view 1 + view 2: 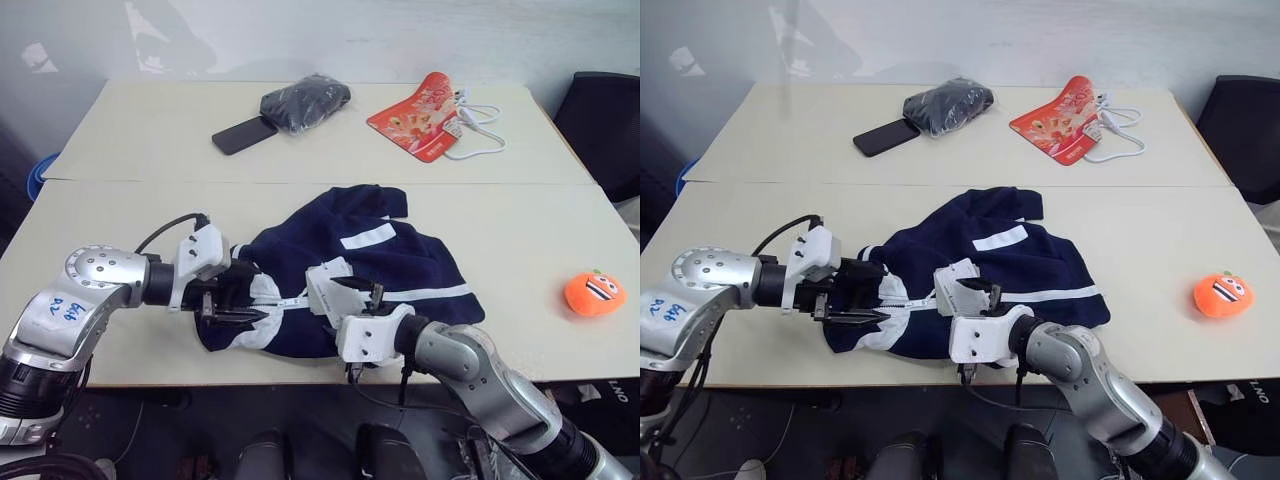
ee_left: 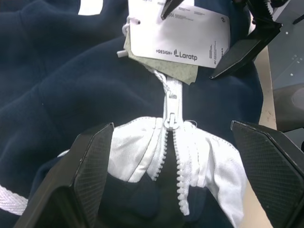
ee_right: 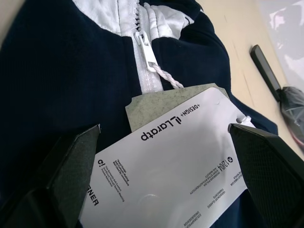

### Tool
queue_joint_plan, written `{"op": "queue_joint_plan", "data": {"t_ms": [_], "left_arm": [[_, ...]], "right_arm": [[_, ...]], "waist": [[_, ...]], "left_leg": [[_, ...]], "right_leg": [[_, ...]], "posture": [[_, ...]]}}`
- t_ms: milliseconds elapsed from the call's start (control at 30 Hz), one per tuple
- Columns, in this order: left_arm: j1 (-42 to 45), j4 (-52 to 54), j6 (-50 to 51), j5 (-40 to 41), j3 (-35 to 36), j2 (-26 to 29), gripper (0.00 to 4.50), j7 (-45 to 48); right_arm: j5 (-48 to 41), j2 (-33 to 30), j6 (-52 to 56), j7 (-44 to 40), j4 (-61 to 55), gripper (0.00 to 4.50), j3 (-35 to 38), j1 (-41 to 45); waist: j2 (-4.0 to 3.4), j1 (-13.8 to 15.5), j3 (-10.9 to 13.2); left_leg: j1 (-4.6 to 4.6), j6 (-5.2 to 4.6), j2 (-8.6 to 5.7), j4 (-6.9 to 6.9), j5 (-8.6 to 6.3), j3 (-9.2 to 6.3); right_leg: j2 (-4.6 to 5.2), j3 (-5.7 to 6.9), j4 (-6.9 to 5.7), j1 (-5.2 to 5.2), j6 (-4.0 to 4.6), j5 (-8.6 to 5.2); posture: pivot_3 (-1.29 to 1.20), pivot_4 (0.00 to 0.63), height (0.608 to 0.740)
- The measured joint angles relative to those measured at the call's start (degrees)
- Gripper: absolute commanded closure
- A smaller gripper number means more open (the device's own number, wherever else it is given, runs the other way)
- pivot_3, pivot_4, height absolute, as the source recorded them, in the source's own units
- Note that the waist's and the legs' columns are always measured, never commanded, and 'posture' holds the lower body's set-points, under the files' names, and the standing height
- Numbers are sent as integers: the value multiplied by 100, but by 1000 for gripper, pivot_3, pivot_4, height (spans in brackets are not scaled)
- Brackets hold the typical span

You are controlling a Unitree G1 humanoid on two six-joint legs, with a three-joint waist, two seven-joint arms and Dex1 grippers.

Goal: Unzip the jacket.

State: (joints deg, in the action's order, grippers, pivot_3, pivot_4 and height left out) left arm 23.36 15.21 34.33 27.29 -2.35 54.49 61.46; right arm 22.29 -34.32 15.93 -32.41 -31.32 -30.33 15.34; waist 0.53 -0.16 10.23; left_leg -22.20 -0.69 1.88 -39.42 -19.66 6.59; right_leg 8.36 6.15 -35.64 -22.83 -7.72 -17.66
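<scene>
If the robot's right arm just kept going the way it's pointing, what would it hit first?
Most likely the white paper tag lying on the jacket: it sits right between the open right end effector's fingers. Depth is hard to judge.

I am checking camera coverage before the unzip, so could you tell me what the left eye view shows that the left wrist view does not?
Left eye alone: a black phone, shiny black bundle, red packet, white cable and orange plush toy. Left wrist alone: the zipper slider, the teeth parted on the collar side of it. Both: the navy jacket, its paper tags, the open left gripper and right gripper.
</scene>
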Motion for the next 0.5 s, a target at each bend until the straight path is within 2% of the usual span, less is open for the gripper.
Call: {"op": "queue_joint_plan", "data": {"t_ms": [300, 433, 500], "left_arm": [[146, -52, 2, -84, -2, -127, 330, 65], [202, -213, 1, -149, -46, -196, 330, 75], [231, -256, -6, -191, -58, -212, 330, 76]], "right_arm": [[817, 308, -721, 455, 849, 0, -55, 304], [477, 538, -407, 237, 752, 0, 396, 245], [-6, 692, 81, -62, 541, 0, 722, 162]], "waist": [[0, -7, 0], [0, 6, 0], [0, 11, 0]], "left_leg": [[-1, 0, 2, -10, 0, -1], [-2, 0, 1, -15, 0, -4], [-2, 0, 1, -16, 0, -5]], "right_leg": [[0, 0, -7, 1, 0, 0], [0, 1, -9, 4, 0, 0], [0, 2, -9, 5, 0, 0]], "posture": [[0, 150, 740], [0, 150, 740], [0, 150, 740]]}}
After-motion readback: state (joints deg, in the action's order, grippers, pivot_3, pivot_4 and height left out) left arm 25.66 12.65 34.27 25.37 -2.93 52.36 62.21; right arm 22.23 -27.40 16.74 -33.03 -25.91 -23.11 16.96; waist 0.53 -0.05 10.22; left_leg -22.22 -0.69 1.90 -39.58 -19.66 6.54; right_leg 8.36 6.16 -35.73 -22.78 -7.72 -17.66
